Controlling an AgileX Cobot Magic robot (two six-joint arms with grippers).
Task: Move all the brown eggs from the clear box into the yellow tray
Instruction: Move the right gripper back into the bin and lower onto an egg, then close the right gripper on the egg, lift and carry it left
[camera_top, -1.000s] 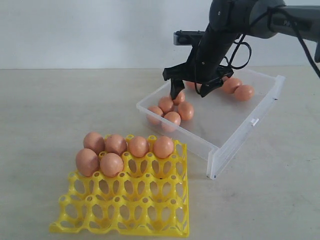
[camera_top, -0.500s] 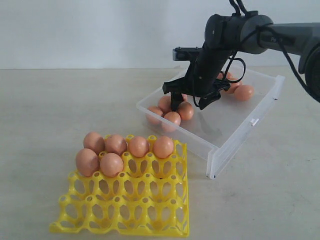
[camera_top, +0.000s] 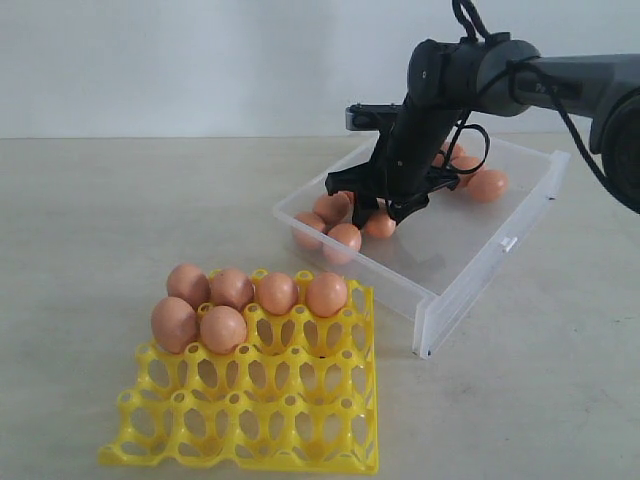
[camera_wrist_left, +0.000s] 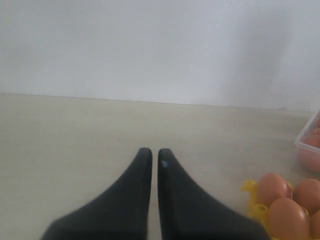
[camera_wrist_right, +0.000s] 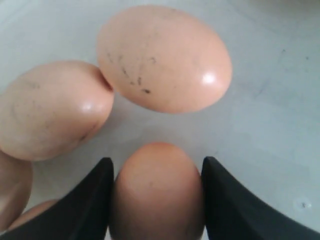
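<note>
Pick-up step: the right tool (camera_top: 378, 214) sits in the box (camera_top: 452, 240), right of centre, fingers narrow against both sides of an egg (camera_wrist_right: 157, 192). Next it calls for a gentle lift to a free cup in the tray (camera_top: 262, 425), lower left. The left tool (camera_wrist_left: 151, 159) is closed and empty.

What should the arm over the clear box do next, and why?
Probably close gently until the grip is firm, then lift straight up: the right hand brackets one brown egg in the clear box, and neighbouring eggs lie close by.
</note>
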